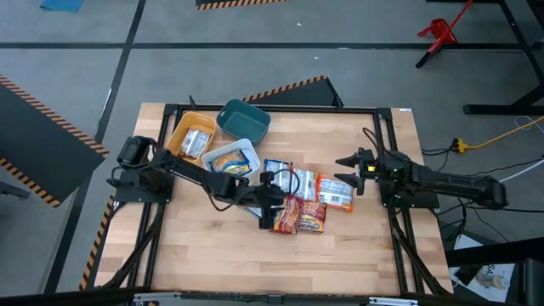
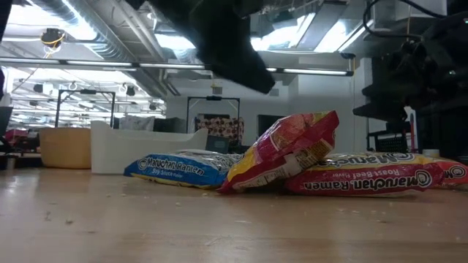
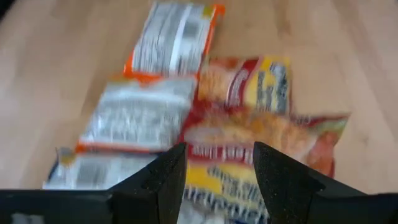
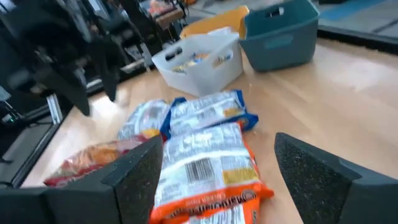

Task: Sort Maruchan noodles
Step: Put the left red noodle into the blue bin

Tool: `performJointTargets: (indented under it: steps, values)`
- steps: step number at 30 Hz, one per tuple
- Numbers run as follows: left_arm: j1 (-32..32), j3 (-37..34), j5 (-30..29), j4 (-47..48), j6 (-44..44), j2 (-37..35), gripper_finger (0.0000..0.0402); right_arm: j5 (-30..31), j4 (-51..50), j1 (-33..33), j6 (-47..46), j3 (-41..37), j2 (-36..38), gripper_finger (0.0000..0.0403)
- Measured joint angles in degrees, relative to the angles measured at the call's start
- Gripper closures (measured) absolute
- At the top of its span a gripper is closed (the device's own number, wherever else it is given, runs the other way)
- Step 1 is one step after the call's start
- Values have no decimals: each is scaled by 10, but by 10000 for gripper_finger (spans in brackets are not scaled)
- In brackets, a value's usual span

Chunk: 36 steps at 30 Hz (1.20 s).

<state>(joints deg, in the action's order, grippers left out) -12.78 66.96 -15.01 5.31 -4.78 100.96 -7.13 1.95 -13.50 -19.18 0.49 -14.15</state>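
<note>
The left pincer [image 1: 270,211] hangs over the near edge of the packet pile at the middle of the bench [image 1: 212,263], its fingers [image 3: 166,180] parted with nothing between them; in the left wrist view a red-orange packet [image 3: 249,149] lies just below the gap. That packet [image 1: 300,215] sits at the front of the pile and, in the low view, one red-orange packet [image 2: 285,150] leans tilted against a flat one [image 2: 380,175] printed "Roast Beef".

Behind it the rest of the Maruchan noodles [image 1: 310,191] lie bunched and touching on the bare wood: orange-silver packets [image 1: 336,193] face down toward the right arm, and a blue-white packet [image 1: 276,170] at the far left of the pile, nearest the bins.

The right pincer [image 1: 348,170] waits just to the right of the pile, above the bench, its fingers [image 4: 130,174] spread wide and holding nothing.

Farther back, toward the left rear corner, three bins stand touching one another. The white bin [image 1: 249,153] is closest to the pile and holds a packet [image 1: 229,160]. The yellow bin [image 1: 177,134] to its left holds a silver-backed packet [image 1: 196,142]. The teal bin [image 1: 244,121] stands behind both; its contents cannot be made out.
</note>
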Motion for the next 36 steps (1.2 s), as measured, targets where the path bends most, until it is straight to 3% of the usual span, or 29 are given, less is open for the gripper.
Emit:
performJointTargets:
  steps: [4, 9, 15, 22, 28, 36]
  values:
    - [24, 1, 19, -38, 54, -1, 223, 0, 0, 0, 1, 0, -19, 107]
    - [71, 27, 111, -56, 61, 8, 223, 0, 0, 0, 0, 0, -34, 107]
    - [99, 41, 179, -55, 80, 19, 223, 0, 1, 0, 0, 0, -38, 107]
    - [118, 41, 220, -61, 84, 20, 223, 0, 0, 0, 0, 0, -37, 107]
    - [120, 41, 258, -98, 84, 60, 223, 0, 0, 0, 0, 0, -37, 107]
    - [121, 41, 271, -139, 85, 95, 223, 0, 0, 0, 0, 0, -37, 107]
